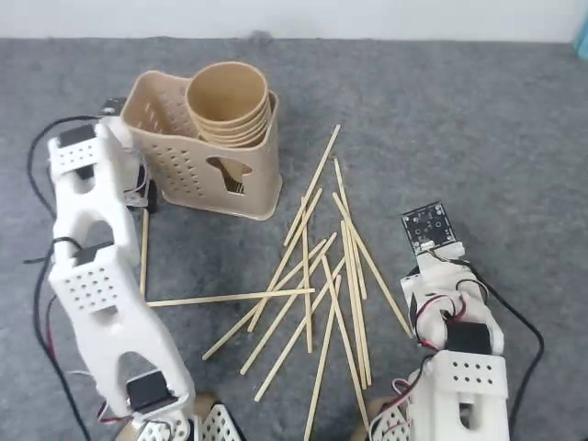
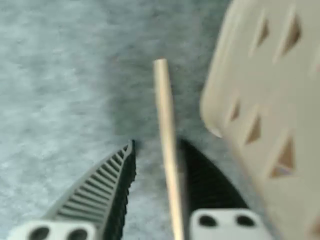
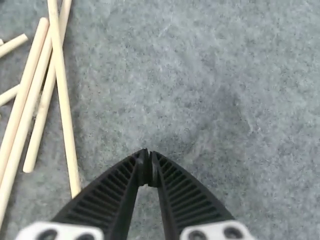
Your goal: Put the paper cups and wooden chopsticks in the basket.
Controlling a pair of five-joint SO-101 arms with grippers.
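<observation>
Okay, left pincer (image 2: 156,143) stands apart around one chopstick (image 2: 165,115). The stick rests against one jaw, the other jaw is clear of it, so it is not clamped yet. The basket (image 2: 265,100) wall is just beside that jaw. The basket sits toward the far left corner of the table (image 1: 478,110), with the paper cups (image 1: 228,96) stacked inside.

To do it well:
- Close fully before lifting. The hold looks near the stick's end, so expect swing.
- Clear the rim, tip the stick upright and drop it beside the cups.
- Mind the jaw snagging the wall.

Loose chopsticks (image 1: 308,285) lie mid-table toward the near edge. Right pincer (image 3: 149,152) is pressed together on nothing.
</observation>
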